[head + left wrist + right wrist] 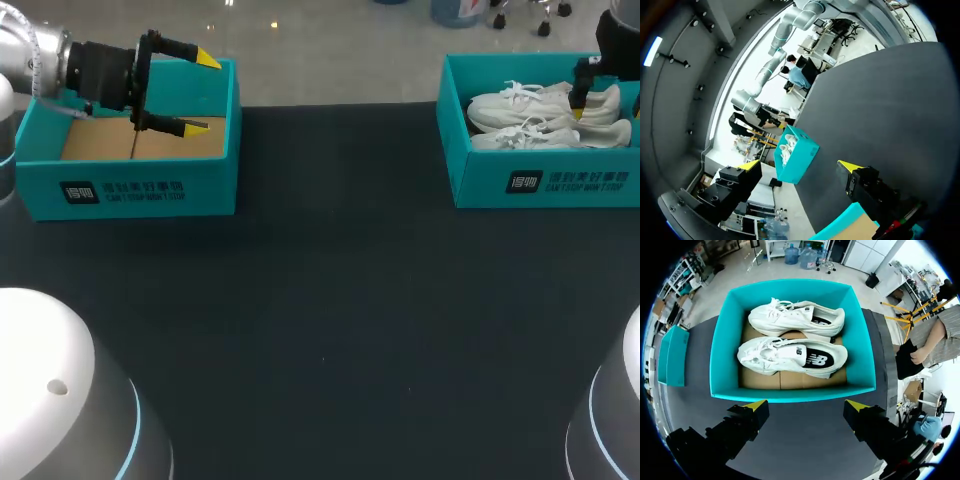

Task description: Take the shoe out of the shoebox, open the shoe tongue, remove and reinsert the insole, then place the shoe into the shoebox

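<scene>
you see both shoes (pixel 790 340) lying in shoebox (pixel 720 360): fits start or finish. left gripper (pixel 200 92), right gripper (pixel 805 412) spread wide, holding nothing.

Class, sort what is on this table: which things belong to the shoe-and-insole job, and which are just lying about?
Belongs to the job:
two white shoes
the shoebox holding them
right tool, open
left tool, open

Lying about:
second teal box, no shoes in it
</scene>
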Controlling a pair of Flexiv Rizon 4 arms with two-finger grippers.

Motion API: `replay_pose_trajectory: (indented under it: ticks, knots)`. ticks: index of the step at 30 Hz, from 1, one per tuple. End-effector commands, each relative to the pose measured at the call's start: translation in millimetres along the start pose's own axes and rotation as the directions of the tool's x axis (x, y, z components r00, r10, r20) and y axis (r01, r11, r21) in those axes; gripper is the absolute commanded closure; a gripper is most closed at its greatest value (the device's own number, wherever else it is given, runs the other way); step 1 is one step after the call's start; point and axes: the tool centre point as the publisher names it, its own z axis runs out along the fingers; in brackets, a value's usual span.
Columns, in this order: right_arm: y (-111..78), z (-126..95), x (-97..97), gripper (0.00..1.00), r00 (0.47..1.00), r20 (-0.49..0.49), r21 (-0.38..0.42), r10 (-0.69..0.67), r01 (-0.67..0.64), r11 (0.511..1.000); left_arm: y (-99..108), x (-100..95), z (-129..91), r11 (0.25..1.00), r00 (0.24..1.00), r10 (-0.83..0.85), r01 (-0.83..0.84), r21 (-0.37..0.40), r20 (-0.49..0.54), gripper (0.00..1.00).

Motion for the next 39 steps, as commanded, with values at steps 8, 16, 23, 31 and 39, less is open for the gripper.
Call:
replay_pose_trajectory:
  ticks: [8, 16, 23, 31, 39]
  knots:
    - [-5.9, 0.1, -1.4, 0.00, 1.000, -0.004, -0.173, 0.001, -0.002, 0.985, -9.1, 8.3, 3.5, 0.989, 0.986, -0.119, 0.128, -0.072, 0.116, 0.00]
    - [-12.4, 5.7, 4.4, 0.00, 0.998, 0.023, -0.099, -0.061, 0.063, 0.993, 2.9, -10.3, 0.7, 0.850, 0.874, -0.467, 0.486, -0.204, 0.136, 0.00]
    - [-27.5, 0.8, 5.5, 0.00, 0.993, 0.016, -0.080, -0.121, 0.122, 0.989, 29.6, -5.3, 3.5, 0.365, 0.421, -0.838, 0.905, -0.218, 0.347, 0.00]
    - [-40.7, -0.3, 2.8, 0.00, 0.991, 0.056, -0.037, -0.119, 0.121, 0.992, 32.5, 2.9, 2.3, 0.237, 0.311, -0.853, 0.946, -0.221, 0.419, 0.00]
    - [-40.7, -0.3, 2.8, 0.00, 0.991, 0.056, -0.037, -0.119, 0.121, 0.992, 32.5, 2.9, 2.3, 0.237, 0.311, -0.853, 0.946, -0.221, 0.419, 0.00]
